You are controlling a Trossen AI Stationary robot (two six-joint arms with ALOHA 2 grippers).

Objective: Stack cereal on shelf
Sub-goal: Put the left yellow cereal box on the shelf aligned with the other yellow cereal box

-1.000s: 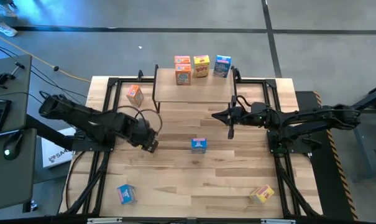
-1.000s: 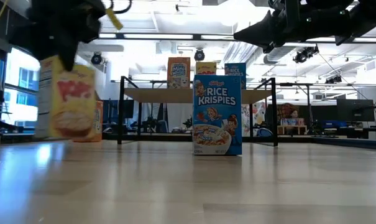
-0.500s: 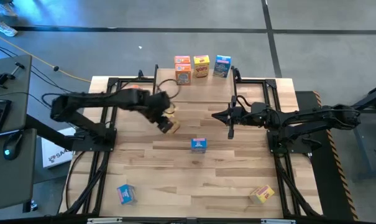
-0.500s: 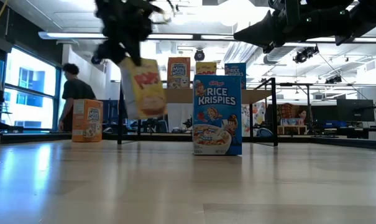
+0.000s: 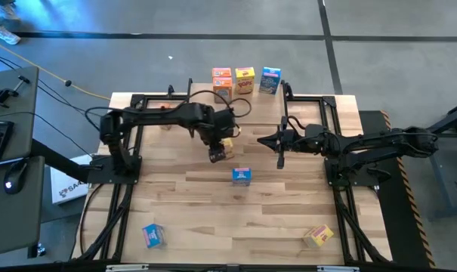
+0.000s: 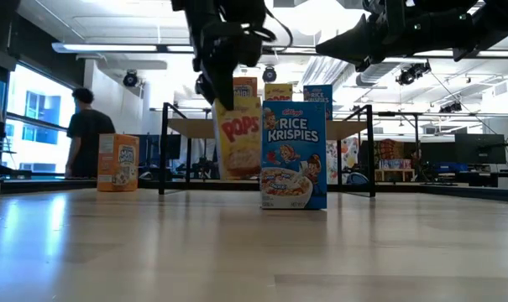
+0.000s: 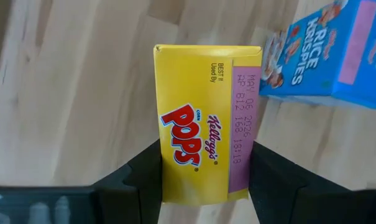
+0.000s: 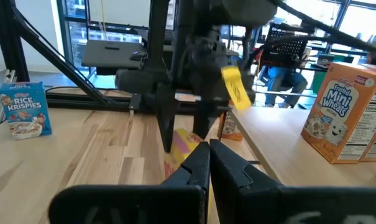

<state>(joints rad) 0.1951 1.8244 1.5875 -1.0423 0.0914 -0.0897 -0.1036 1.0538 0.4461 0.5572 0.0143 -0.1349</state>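
Observation:
My left gripper (image 5: 220, 149) is shut on a yellow Pops cereal box (image 6: 239, 138), which hangs over the table's middle, just in front of the shelf (image 5: 251, 113). The shelf is a light-wood top on black legs. It carries two orange boxes (image 5: 222, 83), a yellow one (image 5: 245, 79) and a blue one (image 5: 270, 79). A blue Rice Krispies box (image 5: 242, 176) stands upright on the table, just nearer than the held box. My right gripper (image 5: 264, 140) waits shut, level, by the shelf's right end. My left gripper pinches the yellow box at its top end (image 7: 203, 155), one finger (image 7: 141, 177) on each of two opposite faces. The fingers come from above, pointing steeply down. The box hangs upright below them, clear of the table, its printed front toward the near edge.
An orange box (image 6: 117, 162) stands at the far left beside the shelf. A blue box (image 5: 152, 236) lies near the front left and a yellow one (image 5: 317, 236) near the front right. A person (image 6: 90, 134) is in the room behind the table.
My left gripper has carried the yellow box from the table's left part toward the right and a little toward the far edge, up to the shelf's front. The wrist has rolled, so the box has turned its front toward the near edge while staying lifted.

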